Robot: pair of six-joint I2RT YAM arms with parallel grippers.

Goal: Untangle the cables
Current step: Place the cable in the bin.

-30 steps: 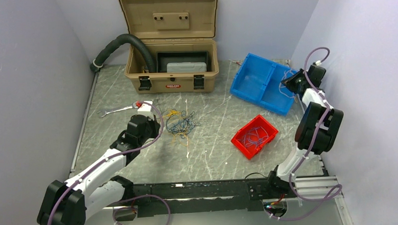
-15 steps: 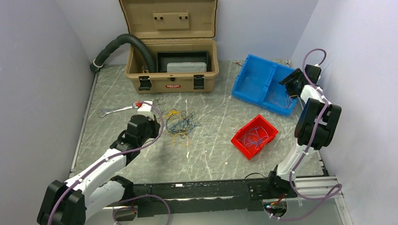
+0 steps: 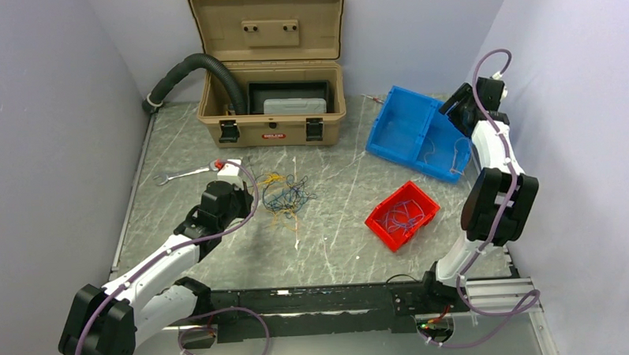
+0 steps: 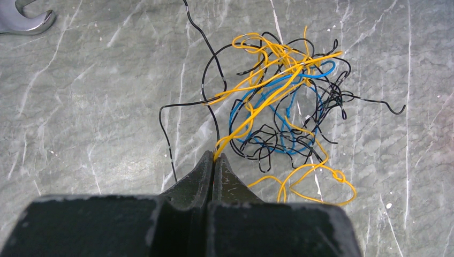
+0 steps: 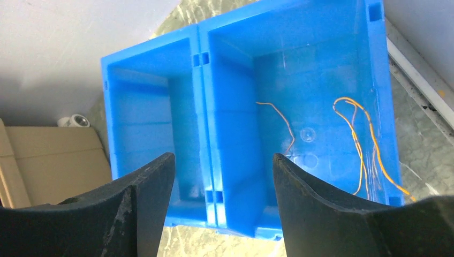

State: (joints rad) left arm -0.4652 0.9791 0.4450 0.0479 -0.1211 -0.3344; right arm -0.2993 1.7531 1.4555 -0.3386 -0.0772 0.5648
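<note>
1. Pinching one yellow-orange wire (image 4: 235,134) at its very tips, your left gripper (image 4: 214,160) is clamped fully closed at the near edge of the knot.
2. Your right gripper (image 5: 222,166) hangs wide apart and empty over the blue bin (image 5: 201,107), right of the tan case (image 3: 268,76). Loose yellow-orange strands (image 5: 364,139) lie in the compartment farther from the case.
3. The cables (image 4: 284,112) sit knotted on the table (image 3: 337,248) in front of the case, blue, black and yellow-orange looped together.
4. The step looks like colour sorting, with a yellow one next. It calls for a slow draw away from the knot, or the whole clump will drag along.
5. You cannot trace the pinched wire through the knot. The overhead view hides the left fingers under the wrist. The red bin (image 3: 402,215), right and forward of the case, holds blue strands (image 3: 400,218) too fine to count.
</note>
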